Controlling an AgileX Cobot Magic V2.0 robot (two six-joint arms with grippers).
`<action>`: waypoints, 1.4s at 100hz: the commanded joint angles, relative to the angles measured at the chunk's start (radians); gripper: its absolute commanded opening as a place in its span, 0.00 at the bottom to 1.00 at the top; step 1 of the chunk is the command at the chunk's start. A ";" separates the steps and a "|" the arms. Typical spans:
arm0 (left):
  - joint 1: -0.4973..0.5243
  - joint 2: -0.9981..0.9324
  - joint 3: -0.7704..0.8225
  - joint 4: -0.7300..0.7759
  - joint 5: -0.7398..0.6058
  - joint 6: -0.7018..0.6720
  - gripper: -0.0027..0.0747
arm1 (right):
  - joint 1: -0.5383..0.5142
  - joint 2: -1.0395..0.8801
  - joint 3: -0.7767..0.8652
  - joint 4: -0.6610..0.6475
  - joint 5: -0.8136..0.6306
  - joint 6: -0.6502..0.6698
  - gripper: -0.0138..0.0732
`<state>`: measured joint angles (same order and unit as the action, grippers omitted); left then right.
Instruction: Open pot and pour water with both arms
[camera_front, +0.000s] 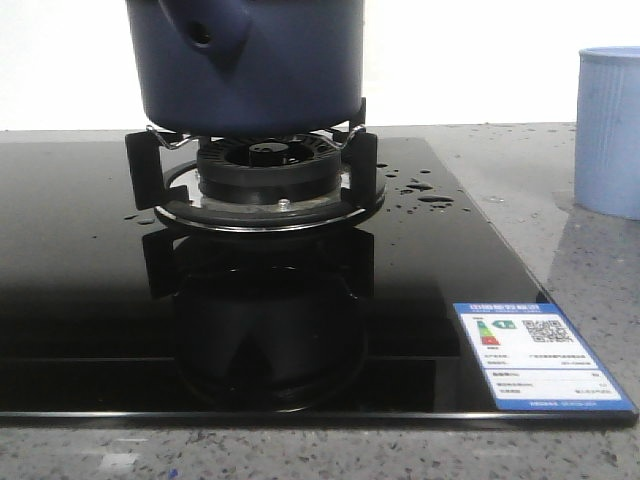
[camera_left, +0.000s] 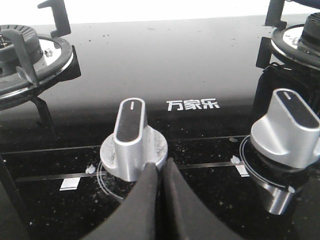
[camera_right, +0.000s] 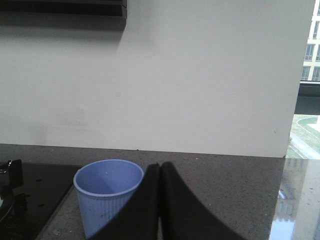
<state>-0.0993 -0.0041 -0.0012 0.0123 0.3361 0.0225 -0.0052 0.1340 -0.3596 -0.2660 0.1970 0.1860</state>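
One dark navy-blue round pot (camera_front: 250, 65) sits on one burner (camera_front: 265, 175), one ribbed light-blue cup (camera_front: 608, 130) stands apart, two silver knobs (camera_left: 132, 137) show (both grippers (camera_left: 159, 172) (camera_right: 159, 175) pressed closed, empty).

A speckled grey stone counter (camera_front: 560, 250) carries a black glass hob (camera_front: 90, 300); a ribbed light blue cup (camera_front: 608, 130) stands on the counter just right of the hob.

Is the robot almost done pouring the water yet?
Hard to say. The pot sits on the burner, its top out of view, so the lid can't be checked. Water drops dot the stove. The cup looks empty. Both grippers, left and right, are shut, holding nothing.
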 joint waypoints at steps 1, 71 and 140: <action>0.001 -0.025 0.035 -0.012 -0.049 -0.010 0.01 | -0.007 0.011 -0.024 -0.012 -0.071 -0.003 0.07; 0.001 -0.025 0.035 -0.012 -0.049 -0.010 0.01 | -0.010 -0.018 0.177 0.078 -0.078 -0.010 0.07; 0.001 -0.025 0.035 -0.012 -0.049 -0.010 0.01 | -0.012 -0.160 0.395 0.143 0.116 -0.066 0.07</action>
<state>-0.0993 -0.0041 -0.0012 0.0106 0.3361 0.0225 -0.0093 -0.0085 0.0094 -0.1190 0.3266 0.1341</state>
